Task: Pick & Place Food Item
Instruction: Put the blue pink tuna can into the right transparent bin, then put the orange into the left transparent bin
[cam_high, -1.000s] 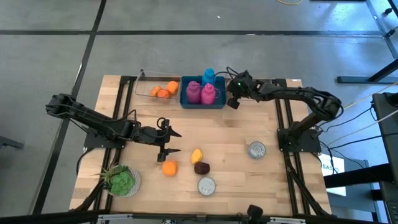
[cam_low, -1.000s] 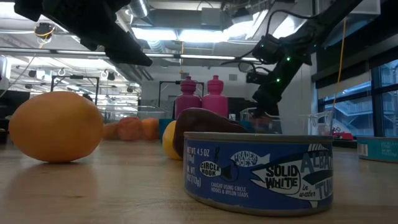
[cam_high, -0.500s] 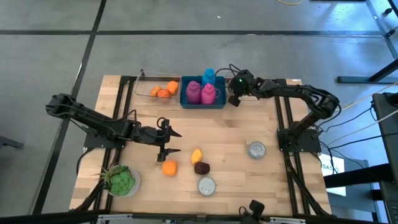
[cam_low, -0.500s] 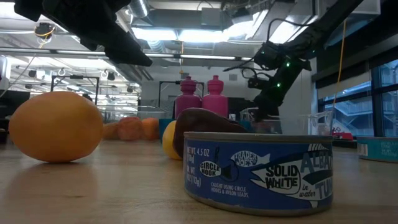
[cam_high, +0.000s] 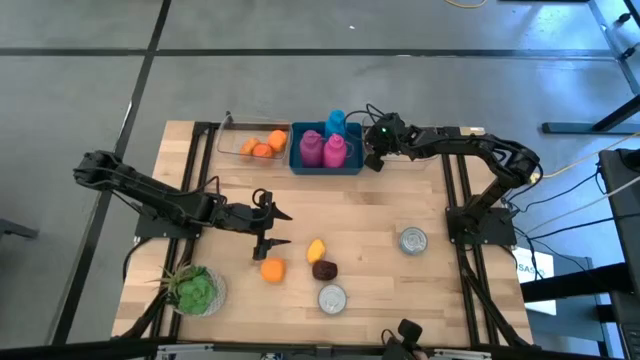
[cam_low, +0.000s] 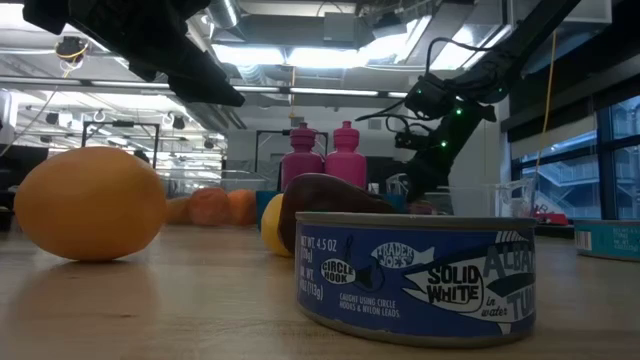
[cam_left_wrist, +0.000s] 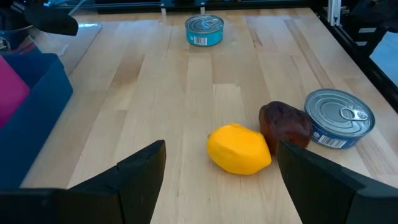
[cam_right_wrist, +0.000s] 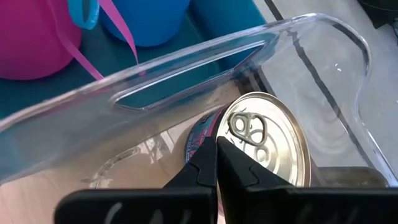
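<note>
left gripper (cam_high: 278, 228): jaws spread wide, holding nothing, hanging over the wood just beside the lemon (cam_left_wrist: 239, 149)
right gripper (cam_right_wrist: 216, 163): pinched shut and empty, over a tuna can (cam_right_wrist: 267, 142) inside a clear bin (cam_right_wrist: 186, 81), right next to the blue bin (cam_high: 325, 160)
orange (cam_high: 272, 270): sitting near the lemon, front of table (cam_high: 400, 205)

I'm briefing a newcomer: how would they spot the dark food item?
Start at the wooden table, near its front edge, where three items cluster. The dark brown lumpy food sits between the yellow lemon and the round tuna can; it alone is dark.
</note>
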